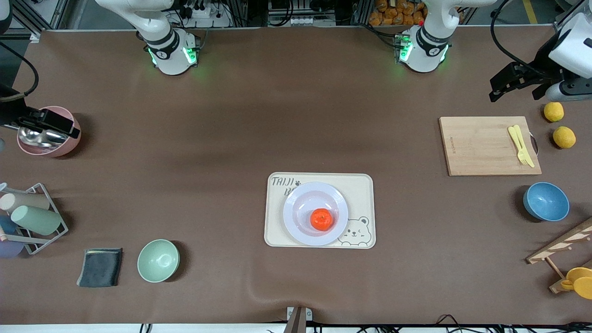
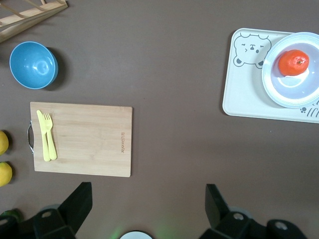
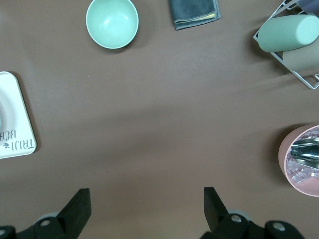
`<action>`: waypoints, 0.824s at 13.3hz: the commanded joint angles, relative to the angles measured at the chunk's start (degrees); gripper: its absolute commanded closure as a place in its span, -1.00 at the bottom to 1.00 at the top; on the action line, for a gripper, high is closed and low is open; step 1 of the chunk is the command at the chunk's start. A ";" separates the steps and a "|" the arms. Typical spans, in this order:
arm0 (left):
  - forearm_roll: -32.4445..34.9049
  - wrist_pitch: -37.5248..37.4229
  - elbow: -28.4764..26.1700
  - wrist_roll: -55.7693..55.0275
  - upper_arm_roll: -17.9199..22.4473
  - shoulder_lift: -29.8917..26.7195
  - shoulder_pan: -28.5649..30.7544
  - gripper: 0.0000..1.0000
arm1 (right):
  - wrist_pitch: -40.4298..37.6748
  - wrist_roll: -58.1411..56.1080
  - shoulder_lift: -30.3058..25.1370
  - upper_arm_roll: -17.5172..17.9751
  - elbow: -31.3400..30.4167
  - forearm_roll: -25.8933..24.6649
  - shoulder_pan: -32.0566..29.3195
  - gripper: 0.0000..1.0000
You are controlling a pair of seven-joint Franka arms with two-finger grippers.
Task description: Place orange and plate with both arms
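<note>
Front view: orange (image 1: 322,219) on plate (image 1: 296,217) — well apart from both open pincers.

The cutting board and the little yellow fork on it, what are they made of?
The cutting board looks like bamboo or light wood: pale tan, matte, with fine straight grain lines. The yellow fork looks like plastic, one even bright colour with a smooth surface, though the look alone cannot settle it.

Bear tray (image 1: 360,185), cutting board (image 1: 481,148), green bowl (image 1: 158,261), blue bowl (image 1: 546,201), lemons (image 1: 564,137).
</note>
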 commanded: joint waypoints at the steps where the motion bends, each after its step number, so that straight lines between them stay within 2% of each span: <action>1: -1.39 -0.47 0.27 -0.40 -0.10 -0.40 0.45 -1.00 | 5.12 1.16 -1.53 0.59 -5.52 -1.56 0.10 -1.00; 6: -1.39 -0.47 0.27 -0.13 -0.01 -0.40 0.45 -1.00 | 4.88 1.08 0.04 0.94 -2.03 -1.56 1.07 -1.00; 11: -0.78 -0.20 0.27 0.13 -0.01 -0.31 0.45 -1.00 | 4.79 1.16 0.22 0.86 -1.84 -1.65 2.39 -1.00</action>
